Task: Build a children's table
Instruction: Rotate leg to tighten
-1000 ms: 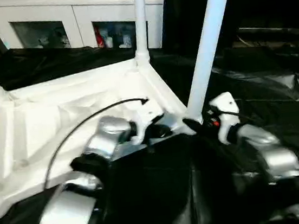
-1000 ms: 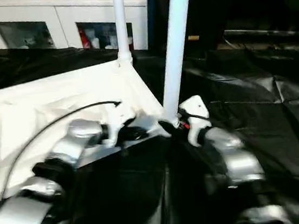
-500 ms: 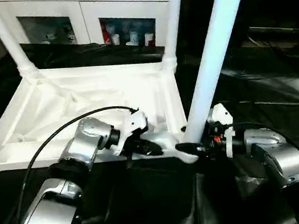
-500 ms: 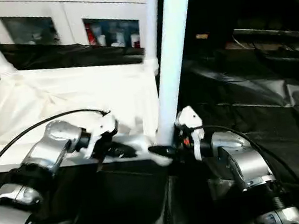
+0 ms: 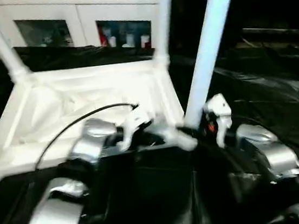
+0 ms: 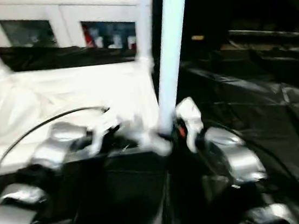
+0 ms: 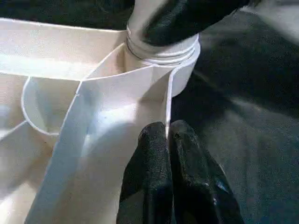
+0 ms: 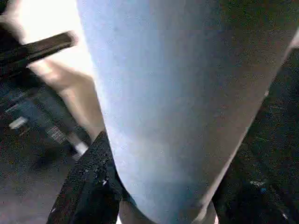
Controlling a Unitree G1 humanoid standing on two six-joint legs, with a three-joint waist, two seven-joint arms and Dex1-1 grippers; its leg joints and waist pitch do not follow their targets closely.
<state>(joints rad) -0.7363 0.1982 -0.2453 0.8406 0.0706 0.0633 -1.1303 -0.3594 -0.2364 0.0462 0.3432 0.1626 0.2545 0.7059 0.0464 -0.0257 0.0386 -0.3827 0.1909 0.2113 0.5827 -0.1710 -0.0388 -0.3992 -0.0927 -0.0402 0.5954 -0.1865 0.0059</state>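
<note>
Head views: children's table is lying upside down on black sheeting, ribbed white plastic underside facing up. Left gripper is sitting at the near corner; right gripper is working just beside it at the base of the near leg. Cabinet behind is holding small items, labels unreadable.

Left wrist: black fingers are pinching the thin rim wall, closed on it; collared leg end sitting in the round socket just ahead.

Right wrist: smooth round tube between the fingers, jaws straddling it at medium width; grip contact unclear.
</note>
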